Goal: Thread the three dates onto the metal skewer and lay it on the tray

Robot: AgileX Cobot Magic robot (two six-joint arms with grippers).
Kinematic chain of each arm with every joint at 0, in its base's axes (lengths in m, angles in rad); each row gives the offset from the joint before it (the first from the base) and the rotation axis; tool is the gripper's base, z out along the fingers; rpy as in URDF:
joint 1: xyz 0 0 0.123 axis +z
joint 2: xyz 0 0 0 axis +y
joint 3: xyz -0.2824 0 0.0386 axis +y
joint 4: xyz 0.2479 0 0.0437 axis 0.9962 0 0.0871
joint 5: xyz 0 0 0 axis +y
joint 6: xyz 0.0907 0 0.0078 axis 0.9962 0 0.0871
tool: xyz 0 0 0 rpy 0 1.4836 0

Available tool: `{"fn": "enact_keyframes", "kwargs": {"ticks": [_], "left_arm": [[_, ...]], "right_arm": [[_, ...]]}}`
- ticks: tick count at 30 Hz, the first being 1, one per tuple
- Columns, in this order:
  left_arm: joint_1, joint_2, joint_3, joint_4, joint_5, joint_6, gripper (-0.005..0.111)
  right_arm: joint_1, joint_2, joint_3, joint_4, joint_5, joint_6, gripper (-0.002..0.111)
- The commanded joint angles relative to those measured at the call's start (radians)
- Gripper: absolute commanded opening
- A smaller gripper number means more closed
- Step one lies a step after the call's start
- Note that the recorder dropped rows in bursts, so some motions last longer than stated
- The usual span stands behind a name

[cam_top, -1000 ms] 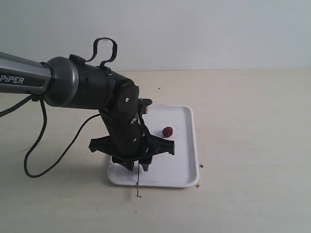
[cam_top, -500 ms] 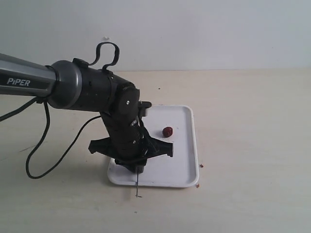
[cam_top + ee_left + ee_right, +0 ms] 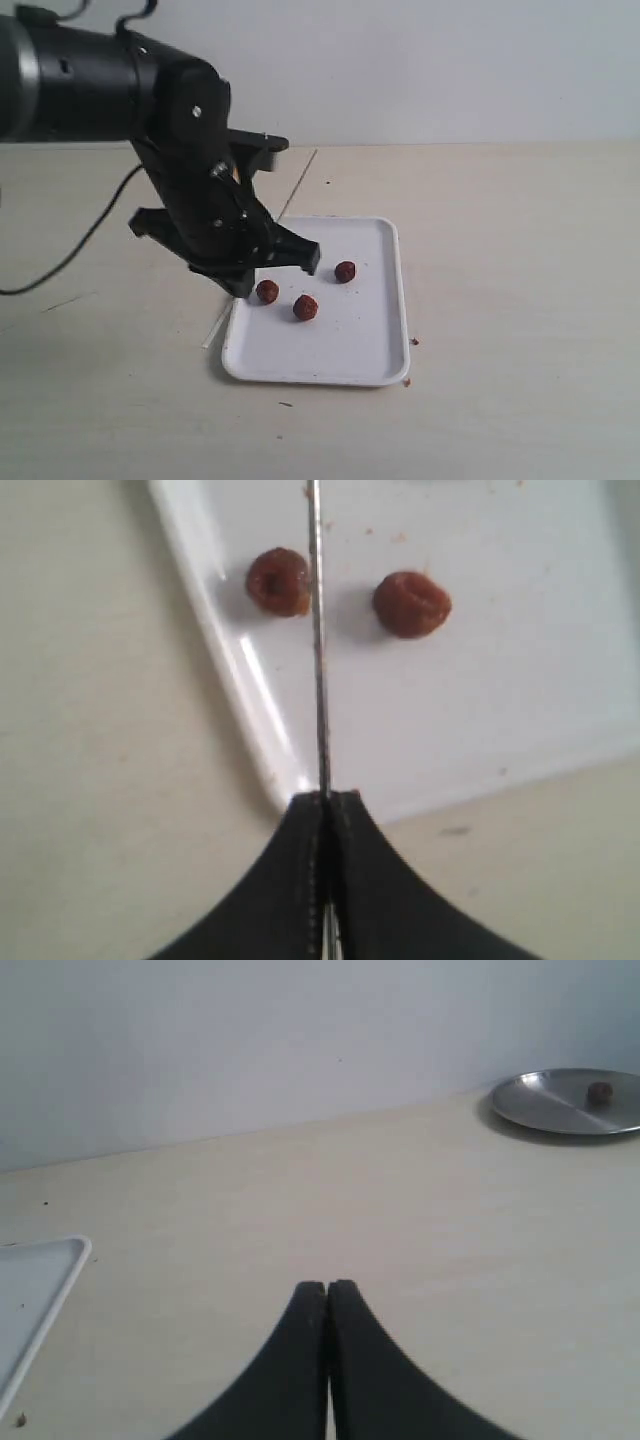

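The three dates lie loose on the white tray (image 3: 380,350): one at the left (image 3: 267,291), one in the middle (image 3: 306,307), one further back (image 3: 345,271). My left gripper (image 3: 243,283) hangs above the tray's left edge, shut on the metal skewer (image 3: 298,182). The thin skewer slants through the jaws and sticks out on both sides, with nothing threaded on it. In the left wrist view the skewer (image 3: 317,660) leaves the gripper (image 3: 327,798) and passes between two dates (image 3: 278,580) (image 3: 412,603). My right gripper (image 3: 327,1285) is shut on nothing, over bare table.
Reddish crumbs (image 3: 414,341) lie on the table by the tray's right front corner. In the right wrist view a round metal plate (image 3: 570,1100) with a small dark lump (image 3: 600,1091) sits far off, and a tray corner (image 3: 40,1280) shows at the edge.
The left arm has risen and swung left and back, uncovering two dates it had hidden. The skewer, which pointed down in front of the tray, now slants up off the table.
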Motion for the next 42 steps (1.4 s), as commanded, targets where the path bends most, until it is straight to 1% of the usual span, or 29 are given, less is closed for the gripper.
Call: {"fn": "enact_keyframes", "kwargs": {"ticks": [1, 2, 3, 6, 8, 12, 15, 18, 20, 24, 26, 29, 31, 34, 36, 40, 42], "left_arm": [[0.002, -0.103, 0.029, 0.089, 0.188, 0.255, 0.000], [0.002, -0.124, 0.050, 0.090, 0.197, 0.310, 0.000], [0.002, -0.168, 0.102, 0.090, 0.188, 0.406, 0.000], [0.002, -0.224, 0.199, 0.090, 0.133, 0.506, 0.000], [0.002, -0.260, 0.251, 0.124, 0.114, 0.542, 0.000], [0.002, -0.341, 0.327, 0.223, 0.134, 0.566, 0.000], [0.004, -0.402, 0.367, 0.239, 0.105, 0.566, 0.000], [0.004, -0.463, 0.394, 0.207, 0.047, 0.569, 0.000], [0.004, -0.500, 0.414, 0.206, 0.034, 0.570, 0.000], [0.004, -0.543, 0.448, 0.206, 0.021, 0.578, 0.000], [0.004, -0.547, 0.465, 0.206, 0.023, 0.601, 0.000], [0.004, -0.547, 0.495, 0.206, 0.043, 0.681, 0.000], [0.004, -0.547, 0.521, 0.207, 0.023, 0.718, 0.000], [0.004, -0.547, 0.551, 0.209, -0.036, 0.722, 0.000], [0.004, -0.547, 0.561, 0.209, -0.060, 0.722, 0.000], [0.004, -0.546, 0.560, 0.209, -0.057, 0.718, 0.000], [0.004, -0.546, 0.560, 0.202, -0.046, 0.708, 0.000]], "right_arm": [[-0.007, -0.006, 0.004, -0.006, -0.012, 0.001, 0.000], [-0.007, -0.006, 0.004, -0.006, -0.012, 0.001, 0.000], [-0.007, -0.006, 0.004, -0.006, -0.012, 0.001, 0.000], [-0.007, -0.006, 0.004, -0.006, -0.012, 0.001, 0.000], [-0.007, -0.006, 0.004, -0.006, -0.012, 0.001, 0.000], [-0.007, -0.006, 0.004, -0.006, -0.012, 0.001, 0.000], [-0.007, -0.006, 0.004, -0.037, -0.042, -0.060, 0.000], [-0.007, -0.006, 0.004, -0.046, -0.151, -0.204, 0.000], [-0.007, -0.006, 0.004, -0.046, -0.252, -0.256, 0.000], [-0.007, -0.006, 0.004, -0.025, -0.487, -0.187, 0.000], [-0.007, -0.006, 0.004, -0.022, -0.554, -0.157, 0.000], [-0.005, -0.006, 0.004, 0.003, -0.637, -0.154, 0.000], [-0.005, -0.006, 0.004, 0.021, -0.647, -0.074, 0.000], [-0.005, -0.006, 0.004, 0.021, -0.649, 0.123, 0.000], [-0.005, -0.006, 0.004, 0.021, -0.661, 0.217, 0.000], [-0.005, 0.010, 0.004, 0.006, -0.788, 0.504, 0.000], [-0.005, 0.069, -0.057, -0.043, -0.781, 0.588, 0.000]]}}
